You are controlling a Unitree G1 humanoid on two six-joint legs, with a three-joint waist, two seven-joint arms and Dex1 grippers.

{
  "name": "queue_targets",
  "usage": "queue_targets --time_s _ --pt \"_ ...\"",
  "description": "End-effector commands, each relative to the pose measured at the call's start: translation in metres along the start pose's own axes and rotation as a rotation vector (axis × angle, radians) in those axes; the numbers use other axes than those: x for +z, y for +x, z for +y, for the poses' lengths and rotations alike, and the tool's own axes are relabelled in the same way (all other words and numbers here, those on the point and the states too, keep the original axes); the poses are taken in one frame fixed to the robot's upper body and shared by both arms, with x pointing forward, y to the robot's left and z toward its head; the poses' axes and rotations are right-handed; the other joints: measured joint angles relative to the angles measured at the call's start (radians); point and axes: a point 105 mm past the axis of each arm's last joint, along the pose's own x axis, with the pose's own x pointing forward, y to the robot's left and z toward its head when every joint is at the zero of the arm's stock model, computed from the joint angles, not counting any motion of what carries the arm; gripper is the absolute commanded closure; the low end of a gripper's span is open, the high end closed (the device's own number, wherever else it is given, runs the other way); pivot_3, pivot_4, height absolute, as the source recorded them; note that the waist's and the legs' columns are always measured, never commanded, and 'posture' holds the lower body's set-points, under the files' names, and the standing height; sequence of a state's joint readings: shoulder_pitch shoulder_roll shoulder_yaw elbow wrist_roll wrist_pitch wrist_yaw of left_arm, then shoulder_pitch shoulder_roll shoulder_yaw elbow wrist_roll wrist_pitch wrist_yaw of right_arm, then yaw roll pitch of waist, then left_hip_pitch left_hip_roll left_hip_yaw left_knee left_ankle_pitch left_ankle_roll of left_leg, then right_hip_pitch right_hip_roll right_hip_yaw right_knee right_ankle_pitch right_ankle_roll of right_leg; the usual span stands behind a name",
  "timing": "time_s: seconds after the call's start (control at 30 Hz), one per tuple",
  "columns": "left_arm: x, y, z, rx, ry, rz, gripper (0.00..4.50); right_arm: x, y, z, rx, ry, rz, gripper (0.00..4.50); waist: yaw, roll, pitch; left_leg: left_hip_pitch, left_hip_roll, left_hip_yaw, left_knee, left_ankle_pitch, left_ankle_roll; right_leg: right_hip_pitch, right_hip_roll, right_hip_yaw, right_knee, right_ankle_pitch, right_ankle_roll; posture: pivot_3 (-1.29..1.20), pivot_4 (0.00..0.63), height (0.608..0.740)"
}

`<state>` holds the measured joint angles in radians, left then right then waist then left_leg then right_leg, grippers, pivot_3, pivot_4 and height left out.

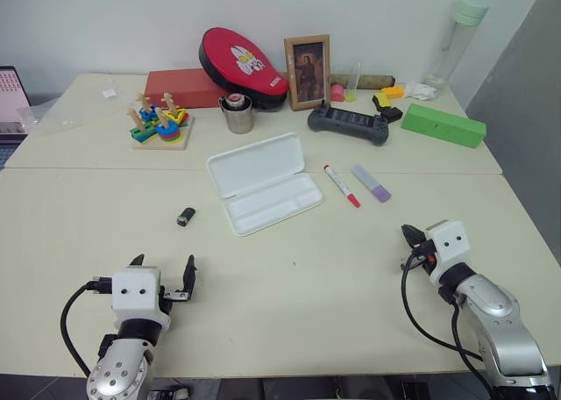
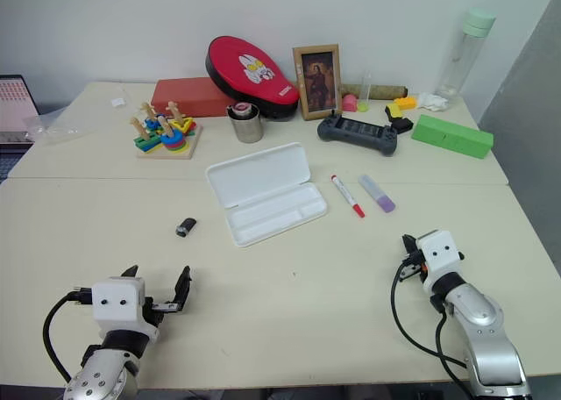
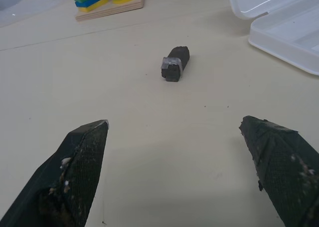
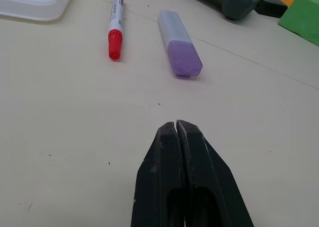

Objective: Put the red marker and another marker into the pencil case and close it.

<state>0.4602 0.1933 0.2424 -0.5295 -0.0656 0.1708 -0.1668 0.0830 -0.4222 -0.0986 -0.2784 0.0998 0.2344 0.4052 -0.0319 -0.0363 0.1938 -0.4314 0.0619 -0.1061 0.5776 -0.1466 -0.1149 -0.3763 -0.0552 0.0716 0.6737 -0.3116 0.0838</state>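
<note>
I take the pencil case as my landmark: it lies open on the table, lid folded back, the shallow tray nearer me and bare of pens. Just to the right of it lies the red marker, and just beyond that, further right, the lilac marker; the two lie side by side, apart from each other and apart from the case. My right gripper hangs near the table on the near side of both markers, its fingers pressed together with nothing between them. My left gripper sits nearer me and left of the case, fingers spread wide and empty. The step in hand, as I judge it, is the first pick, so I would part the right fingers before closing in, come down across the red marker's barrel rather than along it, and take it near the middle so it does not tip on the way to the tray. The right wrist view gives me the red cap pointing toward me and the lilac marker's darker purple end, which the head views barely resolve. The left wrist view shows a small black object with a grey end lying left of the case.
</note>
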Motion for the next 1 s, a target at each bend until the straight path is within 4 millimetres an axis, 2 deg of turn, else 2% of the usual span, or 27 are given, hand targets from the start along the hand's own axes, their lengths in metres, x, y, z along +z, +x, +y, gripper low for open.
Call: queue_targets --time_s 0.03,1.0 --pt "0.0056 -0.0018 -0.0005 -0.003 0.005 -0.027 0.00 0.0104 -0.0014 -0.0054 -0.016 -0.020 -0.036 4.48 0.000 0.000 0.000 0.000 0.000 0.000 0.000 0.000 0.000 0.000 0.000 0.000 0.000 0.000 0.000 0.00 0.150 0.740" --pt "0.0044 -0.0005 -0.0033 -0.006 0.001 -0.019 0.00 0.0144 0.0004 -0.0035 -0.003 -0.027 -0.050 4.48 0.000 0.001 -0.001 0.000 0.000 0.000 0.000 0.000 0.000 0.000 0.000 0.000 0.000 0.000 0.000 0.00 0.150 0.740"
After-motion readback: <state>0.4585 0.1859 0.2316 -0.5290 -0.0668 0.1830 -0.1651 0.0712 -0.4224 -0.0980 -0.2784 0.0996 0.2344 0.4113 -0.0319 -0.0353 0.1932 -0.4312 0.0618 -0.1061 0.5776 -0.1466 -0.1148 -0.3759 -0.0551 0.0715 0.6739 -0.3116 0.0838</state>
